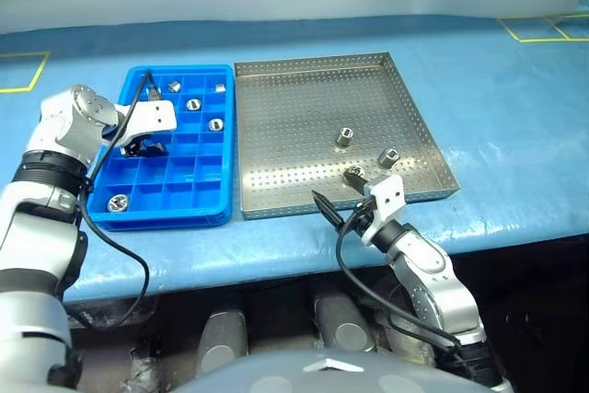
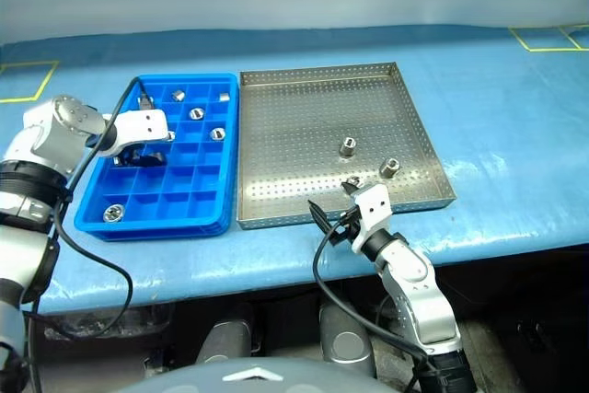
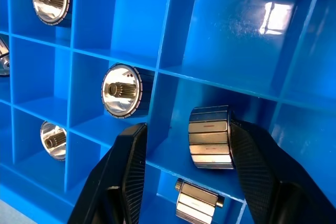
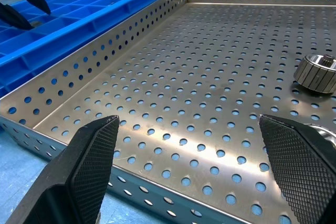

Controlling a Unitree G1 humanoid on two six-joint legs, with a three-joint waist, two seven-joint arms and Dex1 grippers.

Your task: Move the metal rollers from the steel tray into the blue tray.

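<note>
At the left end effector (image 3: 187,126): fingers parted partway, not clamped, straddling one metal roller (image 3: 210,137) lying on its side in a compartment of the blue tray (image 1: 210,213). Clear gap on one side of that roller; touching or just beside the other finger (image 3: 257,166), hard to say which. Long axis apparently running from finger to finger. Judged as set down, or about to be.

Outward from there, in other compartments: at least six more rollers, five or more toward the far end (image 1: 175,86) (image 1: 221,87) (image 1: 193,104) (image 1: 215,123) and one in the near left corner (image 1: 118,202).

At the right end effector (image 4: 191,124): fingers spread wide, holding nothing, hanging level over the near rim of the steel tray (image 1: 304,209) and pointing in across its perforated floor.

Left to move, three rollers, all upright with the bore up: nearest (image 1: 353,173) just beyond the right end effector and off toward its right finger; second (image 1: 387,157) a little further right; third (image 1: 345,137) nearer the tray's middle. Right arm plainly nearer all three; left arm well apart, across the blue tray. Likely need: a short reach forward and slightly right, with a tip downward to straddle the upright roller.

From the head views: the whole layout on the blue counter (image 1: 515,126), trays side by side. From the left wrist view alone: the gap at the roller. From the right wrist view: one roller (image 4: 315,74) ahead, another half hidden behind the right finger.
</note>
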